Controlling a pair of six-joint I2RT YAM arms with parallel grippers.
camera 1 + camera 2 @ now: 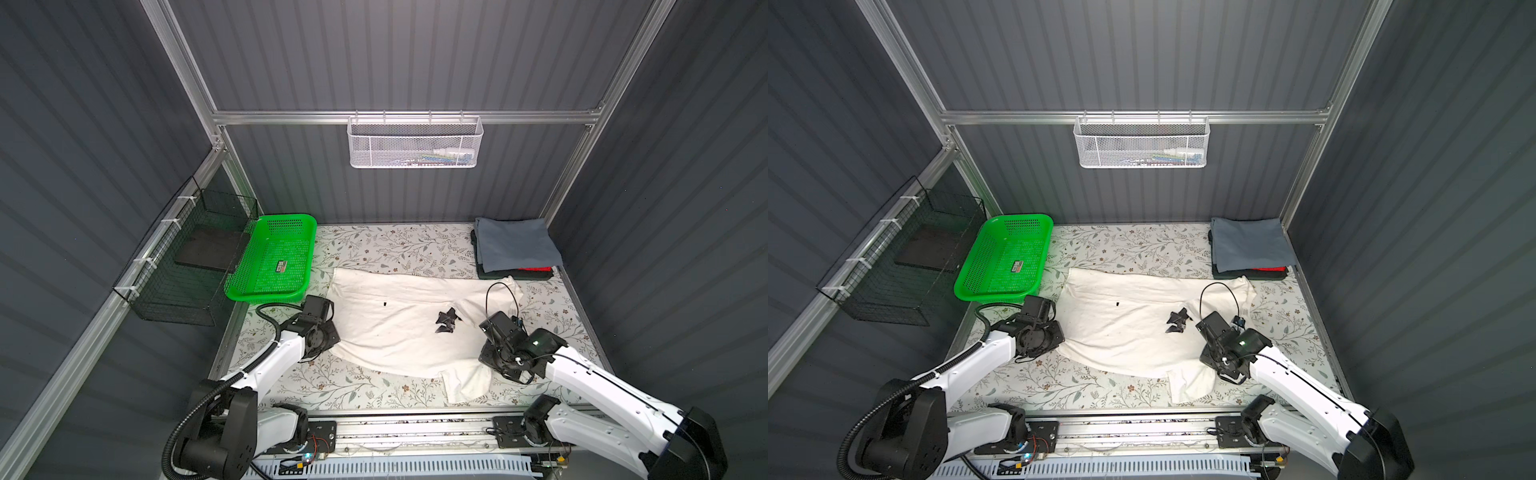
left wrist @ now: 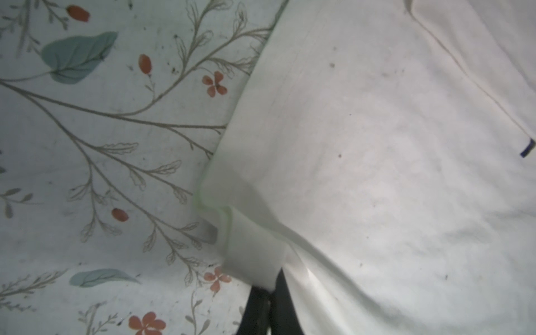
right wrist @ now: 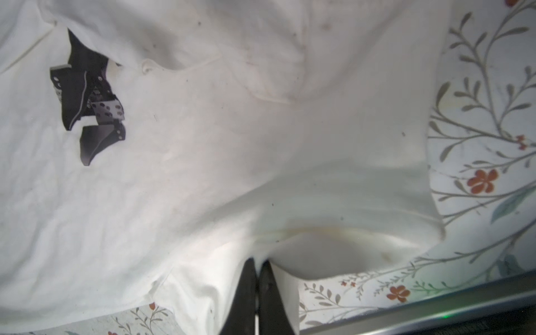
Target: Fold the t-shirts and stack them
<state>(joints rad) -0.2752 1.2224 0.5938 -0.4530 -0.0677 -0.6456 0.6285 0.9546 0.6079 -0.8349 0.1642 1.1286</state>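
In both top views the cream-white tee (image 1: 395, 324) (image 1: 1129, 332) is seen spread and creased on the floral counter (image 1: 374, 249), just beside the green basket (image 1: 286, 217). Its hem is turned toward the basket and its black print (image 1: 446, 322) lies on the half away from the basket. The folded stack, a slate grey-blue tee (image 1: 515, 243) over a dark tee (image 1: 494, 275) and a red tee (image 1: 536, 270), is set well apart from the basket, at the cream tee's farthest corner. The left gripper (image 1: 322, 332) is placed at the front hem corner and the right gripper (image 1: 490, 353) at the shoulder end farthest from the basket; their jaws are hidden there by the wrists. In the left wrist view the left gripper's (image 2: 269, 293) jaws are seen closed narrow on a pinched tuck of the hem. In the right wrist view the right gripper's (image 3: 257, 269) jaws are likewise clamped on cloth near the sleeve seam, with a loose pocket of fabric bulged beside them. A lengthwise fold is judged to be in hand. It is best done if both pinches are raised together and level, the cloth is drawn lightly taut so the middle does not sag, and the edge is then carried across and laid edge to edge. The trailing sleeve (image 1: 465, 384) should be watched so that it is not dragged under.
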